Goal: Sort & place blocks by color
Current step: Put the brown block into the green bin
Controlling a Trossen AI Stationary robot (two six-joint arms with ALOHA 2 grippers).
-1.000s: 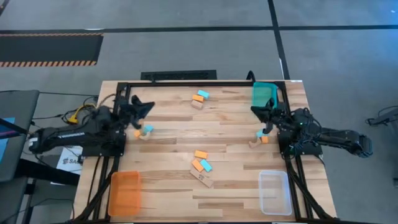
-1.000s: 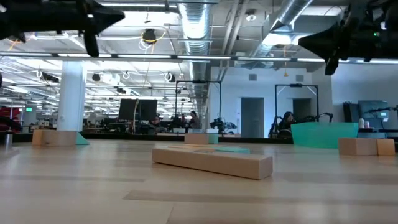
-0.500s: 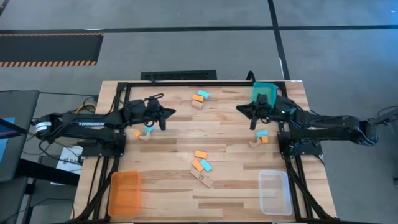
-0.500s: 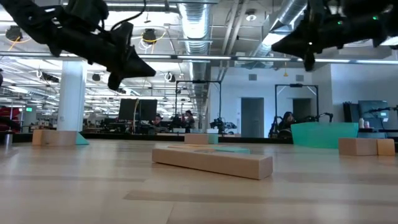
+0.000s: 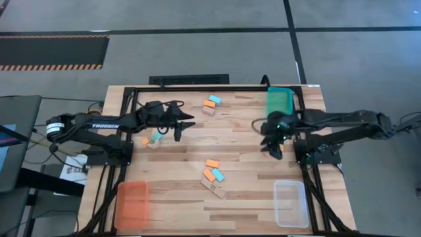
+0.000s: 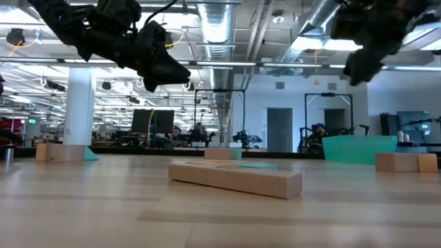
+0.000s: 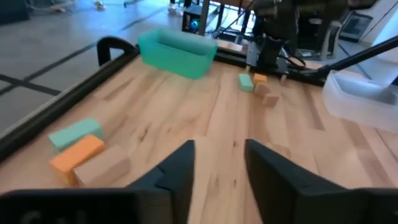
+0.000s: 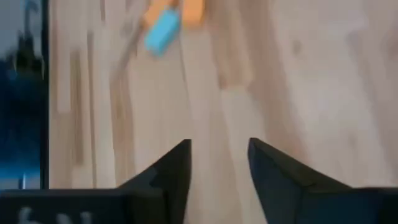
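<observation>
Small orange, teal and tan blocks lie flat on the table in clusters. One cluster is near the far edge, one at the left, and one in the middle with a long tan block. My left gripper hovers open between the left and far clusters. Its wrist view shows the far cluster's teal, orange and tan blocks. My right gripper hovers open over the right-hand cluster and hides it from above. Its own view shows a teal block beside orange ones.
A teal tray sits at the far right corner, an orange tray at the near left and a clear tray at the near right. A black frame runs along the table's edges. Bare wood lies between the clusters.
My left gripper has reached out from the table's left edge toward the middle, staying above the table. My right gripper moved toward the near edge and now stands over the right-hand cluster. No block has moved.
</observation>
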